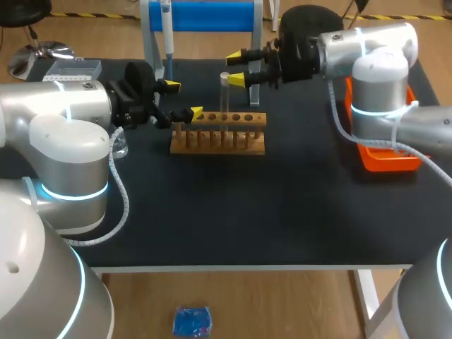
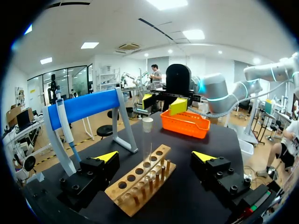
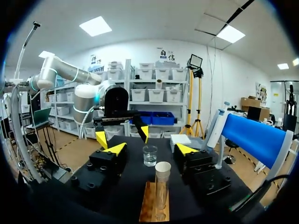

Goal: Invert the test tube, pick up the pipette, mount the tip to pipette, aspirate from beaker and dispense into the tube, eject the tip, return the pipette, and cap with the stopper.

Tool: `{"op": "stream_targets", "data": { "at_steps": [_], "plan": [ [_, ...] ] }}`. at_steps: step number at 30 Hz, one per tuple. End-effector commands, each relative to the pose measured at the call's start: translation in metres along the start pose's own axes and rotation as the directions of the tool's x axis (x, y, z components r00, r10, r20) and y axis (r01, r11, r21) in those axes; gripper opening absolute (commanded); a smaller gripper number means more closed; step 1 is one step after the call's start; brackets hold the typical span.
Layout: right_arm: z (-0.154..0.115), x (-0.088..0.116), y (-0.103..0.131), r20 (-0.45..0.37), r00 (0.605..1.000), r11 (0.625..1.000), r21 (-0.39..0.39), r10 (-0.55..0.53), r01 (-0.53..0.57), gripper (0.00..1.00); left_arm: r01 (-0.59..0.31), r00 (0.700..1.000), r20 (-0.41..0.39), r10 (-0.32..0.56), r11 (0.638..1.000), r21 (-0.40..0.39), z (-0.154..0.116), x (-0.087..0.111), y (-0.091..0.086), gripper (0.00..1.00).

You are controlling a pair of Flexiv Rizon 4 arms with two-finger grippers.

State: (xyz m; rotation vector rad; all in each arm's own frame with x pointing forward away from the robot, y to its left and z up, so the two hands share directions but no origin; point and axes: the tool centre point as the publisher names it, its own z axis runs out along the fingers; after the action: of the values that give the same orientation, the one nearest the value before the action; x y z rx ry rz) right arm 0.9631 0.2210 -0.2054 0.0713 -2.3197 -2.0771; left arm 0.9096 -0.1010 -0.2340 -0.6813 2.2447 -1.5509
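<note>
Standing mouth-up in the slotted wooden rack (image 1: 218,132), clear glass test tube (image 1: 224,99) showing a whitish stopper, white-and-blue pipette (image 1: 167,28) hanging on the blue stand (image 1: 205,15), right gripper (image 1: 239,67) and left gripper (image 1: 179,99) both gaping, holding nothing.

A black table (image 1: 282,212) fills the scene, its dark top matte and even. Toward the far middle lies a light wooden rack (image 1: 219,138), set lengthwise across the table, with a row of round holes along its top board and a line of thin upright pegs along its near side. Behind the rack, at the far edge, stands a frame (image 1: 212,15) with a thick blue horizontal bar carried on white legs. Well apart from both, near the right edge, sits a bright orange tray (image 1: 385,161) with low walls, partly hidden from above.
</note>
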Motion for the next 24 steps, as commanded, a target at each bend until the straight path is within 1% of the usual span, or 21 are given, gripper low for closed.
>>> {"op": "stream_targets", "data": {
  "at_steps": [1, 4, 7, 10, 24],
  "plan": [
    [0.003, -0.005, -0.002, -0.020, 1.000, 1.000, -0.019, 0.011, -0.012, 0.00, 0.000, 1.000, 0.004, 0.000, 1.000, 0.006, 0.001, 0.001, 0.002, 1.00],
    [0.004, -0.007, -0.002, -0.027, 0.999, 0.999, -0.044, 0.018, -0.019, 0.00, 0.000, 1.000, 0.004, 0.000, 1.000, 0.006, 0.001, 0.001, 0.002, 1.00],
    [0.006, -0.009, -0.002, -0.041, 0.999, 0.995, -0.088, 0.032, -0.036, 0.00, 0.000, 1.000, 0.004, 0.000, 1.000, 0.006, 0.001, 0.001, 0.002, 1.00],
    [0.009, -0.011, -0.002, -0.048, 0.998, 0.993, -0.108, 0.042, -0.047, 0.00, 0.000, 1.000, 0.004, 0.000, 1.000, 0.006, 0.001, 0.001, 0.002, 1.00],
    [0.019, -0.019, -0.007, -0.051, 0.997, 0.991, -0.119, 0.052, -0.058, 0.00, 0.000, 1.000, 0.004, 0.000, 1.000, 0.006, 0.001, 0.001, 0.002, 1.00]
  ]
}}
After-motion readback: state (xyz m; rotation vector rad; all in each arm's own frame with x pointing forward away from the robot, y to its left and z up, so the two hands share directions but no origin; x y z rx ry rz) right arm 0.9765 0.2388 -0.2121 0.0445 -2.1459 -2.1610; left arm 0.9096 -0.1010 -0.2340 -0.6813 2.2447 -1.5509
